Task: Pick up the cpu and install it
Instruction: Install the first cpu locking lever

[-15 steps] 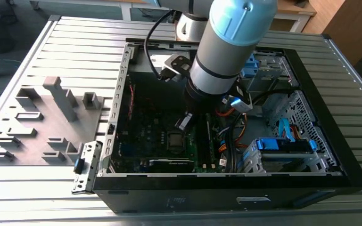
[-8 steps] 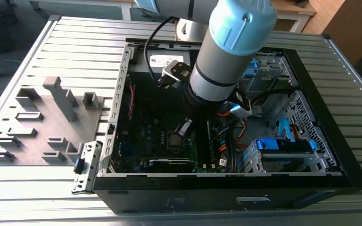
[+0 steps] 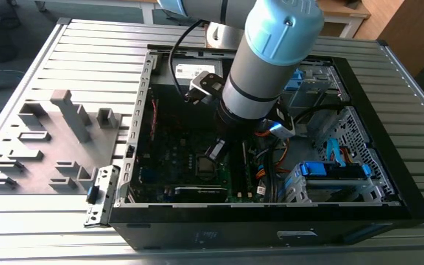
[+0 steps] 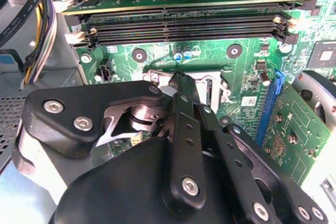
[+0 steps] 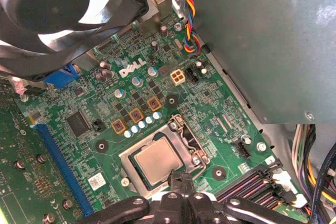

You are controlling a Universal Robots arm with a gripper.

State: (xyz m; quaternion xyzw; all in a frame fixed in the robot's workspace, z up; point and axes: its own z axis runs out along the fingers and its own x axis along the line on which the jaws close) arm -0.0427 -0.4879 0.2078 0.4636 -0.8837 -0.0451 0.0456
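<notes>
Hovering my black hand [image 5: 181,182] low inside black computer case [image 3: 388,182], over green motherboard [image 5: 210,103]. Small square silvery-grey cpu [image 5: 155,162] lying flat in metal socket frame [image 5: 181,129], just beside my fingertips. Finger state: closed, holding nothing.

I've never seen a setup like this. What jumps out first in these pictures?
The big pale blue and grey robot arm reaching down into an open black computer case on a slatted metal table. In the first wrist view, the silvery cpu sits in its socket on the green motherboard, with the black gripper right beside its edge. A grey fixture with upright blocks lies at the exterior view's left.
</notes>
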